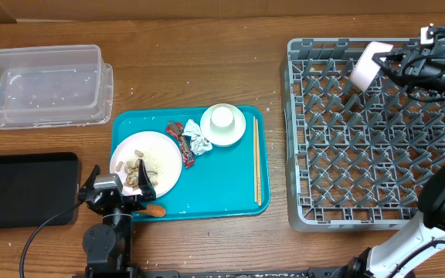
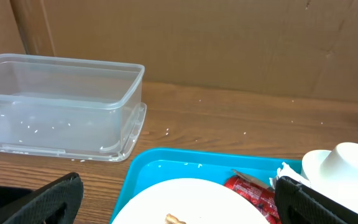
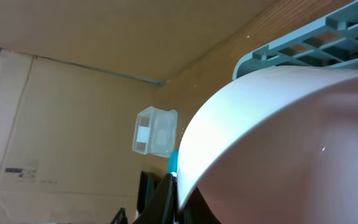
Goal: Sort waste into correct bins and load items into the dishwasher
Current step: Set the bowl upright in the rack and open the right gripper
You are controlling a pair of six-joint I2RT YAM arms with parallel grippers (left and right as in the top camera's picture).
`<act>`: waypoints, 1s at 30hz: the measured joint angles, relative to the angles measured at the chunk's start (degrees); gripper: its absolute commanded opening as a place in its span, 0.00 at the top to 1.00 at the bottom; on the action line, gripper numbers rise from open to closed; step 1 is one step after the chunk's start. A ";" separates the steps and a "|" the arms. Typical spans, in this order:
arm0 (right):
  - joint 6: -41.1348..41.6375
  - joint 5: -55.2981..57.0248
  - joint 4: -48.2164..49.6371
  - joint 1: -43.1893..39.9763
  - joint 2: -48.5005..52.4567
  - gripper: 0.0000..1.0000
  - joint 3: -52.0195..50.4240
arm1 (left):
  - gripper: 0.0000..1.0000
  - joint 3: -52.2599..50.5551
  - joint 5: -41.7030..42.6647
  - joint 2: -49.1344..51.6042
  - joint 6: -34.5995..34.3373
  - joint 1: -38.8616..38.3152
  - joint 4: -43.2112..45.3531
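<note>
Seen from beside the wooden table [image 1: 207, 69]:

- Clear tub [image 1: 41, 85]: far left corner, upright, only a few specks on its floor.
- Black tray [image 1: 25, 189]: near left, in front of the tub and apart from it.
- Teal tray [image 1: 230, 193]: centre of the table, between the black tray and the dish rack.
- Large plate [image 1: 161, 154]: on the teal tray's left half, carrying beige food scraps [image 1: 139, 174].
- Orange piece [image 1: 154, 209]: on the teal tray, just off the plate's near edge.
- Red wrapper [image 1: 178, 133] and silvery wrapper [image 1: 197, 140]: crumpled, touching each other, between the large plate and the small plate.
- Small plate [image 1: 236, 133]: far side of the teal tray, with a white cup [image 1: 222, 117] on it, apparently bottom-up.
- Chopsticks [image 1: 256, 170]: lying side by side along the teal tray's right edge.
- Dish rack [image 1: 361, 147]: grey, right side of the table.
- Left gripper [image 1: 118, 184]: jaws spread wide, holding nothing, over the near left corner of the teal tray at the large plate's edge.
- Right gripper [image 1: 388, 60]: clamped on the rim of a white dish [image 1: 368, 66], held tilted over the rack's far side.
</note>
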 measured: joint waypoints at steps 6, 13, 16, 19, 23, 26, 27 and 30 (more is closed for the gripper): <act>0.00 1.05 1.64 0.04 0.02 0.96 0.00 | 0.00 0.00 0.00 0.00 0.00 0.00 0.00; 0.17 -0.28 4.83 0.04 2.14 0.96 0.04 | 0.00 0.00 0.00 0.00 0.00 0.00 0.00; 0.50 -1.53 7.50 0.07 3.43 0.96 0.04 | 0.00 0.00 0.00 0.00 0.00 0.00 0.00; 1.66 -2.12 10.29 0.09 3.76 0.96 0.04 | 0.00 0.00 0.00 0.00 0.00 0.00 0.00; 3.17 -2.58 11.93 0.09 3.98 0.96 0.04 | 0.00 0.00 0.00 0.00 0.00 0.00 0.00; 3.76 -2.78 12.00 0.11 5.01 0.96 0.07 | 0.00 0.00 0.00 0.00 0.00 0.00 0.00; 3.85 -2.75 12.00 0.09 5.42 0.96 0.07 | 0.00 0.00 0.00 0.00 0.00 0.00 0.00; 4.20 -2.73 11.93 0.09 6.73 0.96 0.07 | 0.00 0.00 0.00 0.00 0.00 0.00 0.00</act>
